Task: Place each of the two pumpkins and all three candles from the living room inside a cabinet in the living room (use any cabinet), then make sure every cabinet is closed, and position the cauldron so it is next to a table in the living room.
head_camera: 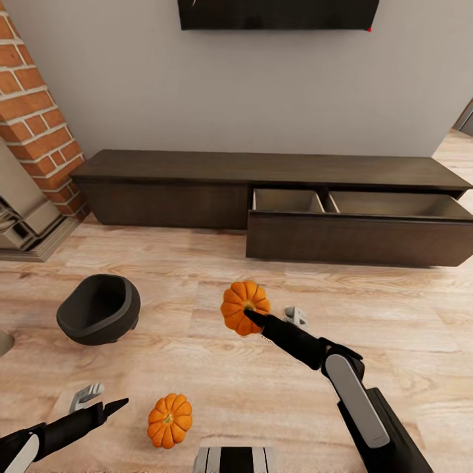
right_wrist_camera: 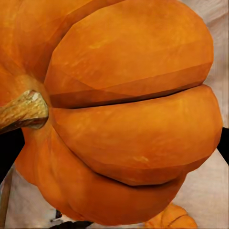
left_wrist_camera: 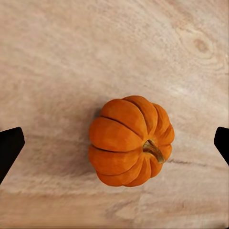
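Orange and ribbed, one pumpkin [head_camera: 244,307] sits clamped in the right gripper [head_camera: 253,318], raised in front of the cabinet [head_camera: 197,190] with its open drawer [head_camera: 358,236]. Another pumpkin [head_camera: 169,420] rests on the wood floor [head_camera: 197,368], stem up, beneath the left gripper [left_wrist_camera: 114,143], fingers spread wide. A cauldron [head_camera: 98,309] stands upright, mouth facing up.

In my right hand [head_camera: 253,316] sits a ribbed round orange pumpkin [head_camera: 244,307], lifted above the wood floor. A second ribbed orange pumpkin [head_camera: 169,420] lies on the floor nearer me, stem tilted. The round dark grey cauldron [head_camera: 98,309] rests upright on the floor. The long dark brown wooden cabinet [head_camera: 197,177] has its right drawer pulled open, showing pale compartments.
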